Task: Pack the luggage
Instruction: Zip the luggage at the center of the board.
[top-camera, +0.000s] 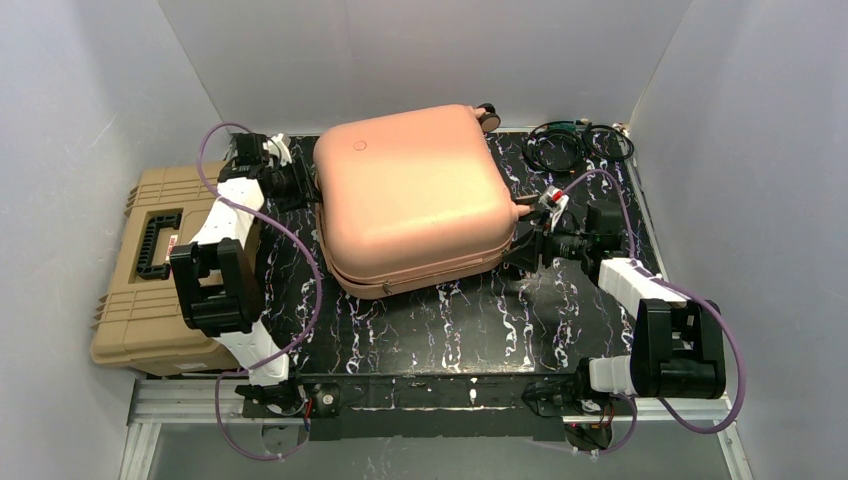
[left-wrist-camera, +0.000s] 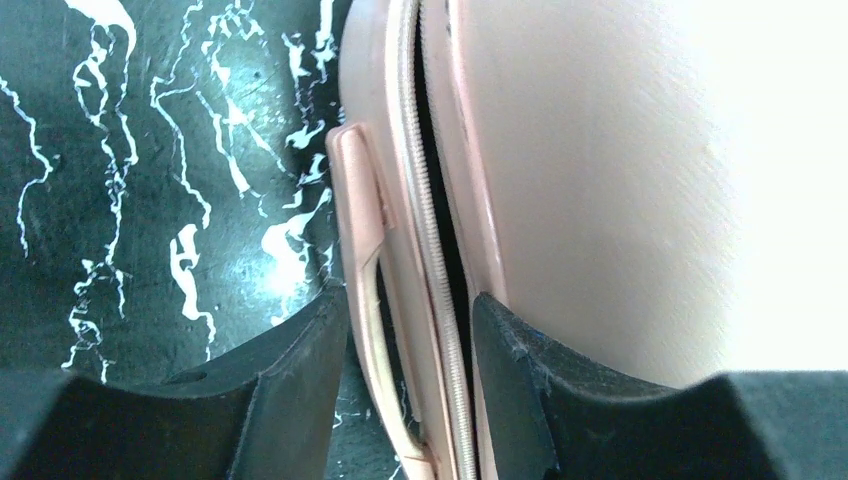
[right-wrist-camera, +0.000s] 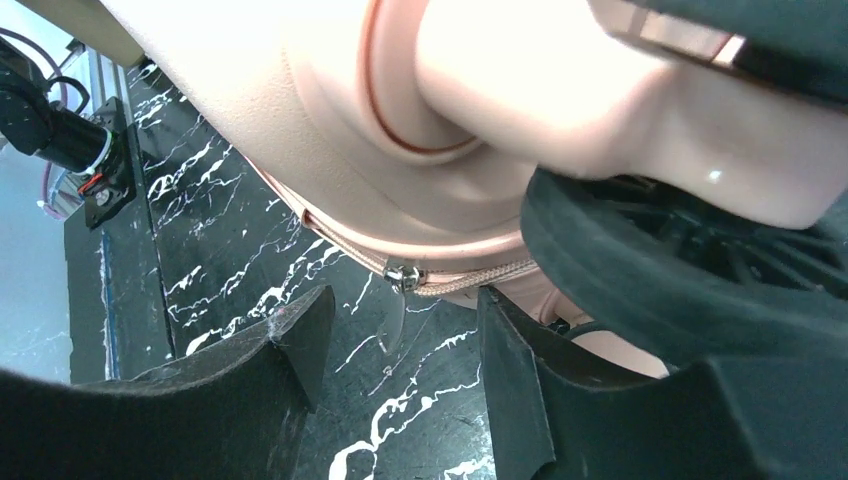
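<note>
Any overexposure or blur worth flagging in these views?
Left wrist: the suitcase blows out to white toward the right. Right wrist: its shell is washed out close up, the zipper pull sharp. Top external: evenly lit, the table pattern clear.

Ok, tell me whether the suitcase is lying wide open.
No, the suitcase lies flat with its two shells closed together.

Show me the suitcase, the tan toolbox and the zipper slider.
suitcase (top-camera: 410, 190), top view, middle of upper shell.
tan toolbox (top-camera: 125, 310), top view, ribbed lid.
zipper slider (right-wrist-camera: 403, 276), right wrist view, metal body.
</note>
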